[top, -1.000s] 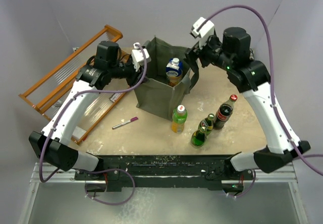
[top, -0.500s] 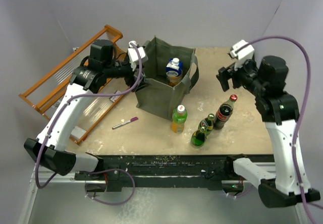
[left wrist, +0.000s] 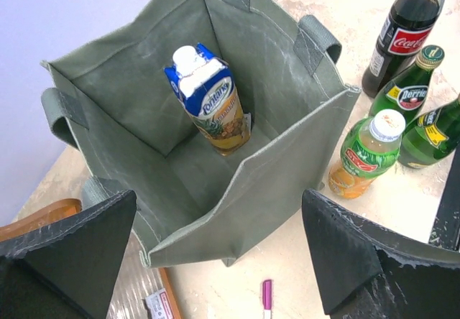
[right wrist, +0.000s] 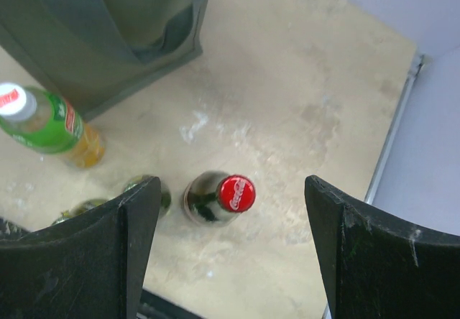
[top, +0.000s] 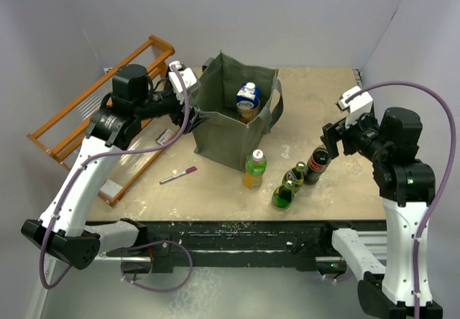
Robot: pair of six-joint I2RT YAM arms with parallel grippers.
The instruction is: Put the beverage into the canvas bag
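Observation:
The grey-green canvas bag [top: 228, 128] stands open at mid-table with a blue-and-white juice carton [top: 248, 96] upright inside it. The left wrist view looks down into the bag [left wrist: 287, 168] and onto the carton [left wrist: 210, 98]. My left gripper [top: 188, 115] hangs open just left of the bag's rim, holding nothing [left wrist: 219, 198]. My right gripper [top: 328, 145] is open above a cola bottle [top: 317, 162], whose red cap [right wrist: 236, 193] lies between the jaws and well below them. A green-labelled orange drink [top: 254, 169] and two green glass bottles [top: 290, 185] stand in front of the bag.
An orange wooden rack [top: 86, 121] lies along the left side, under my left arm. A pink pen [top: 177, 176] lies on the table in front of the bag's left corner. The table's right edge [right wrist: 392, 154] is close to the cola bottle.
My left gripper has opened and drawn back left off the bag's rim. My right arm has swung from the bag's right handle out to the right and down over the cola bottle.

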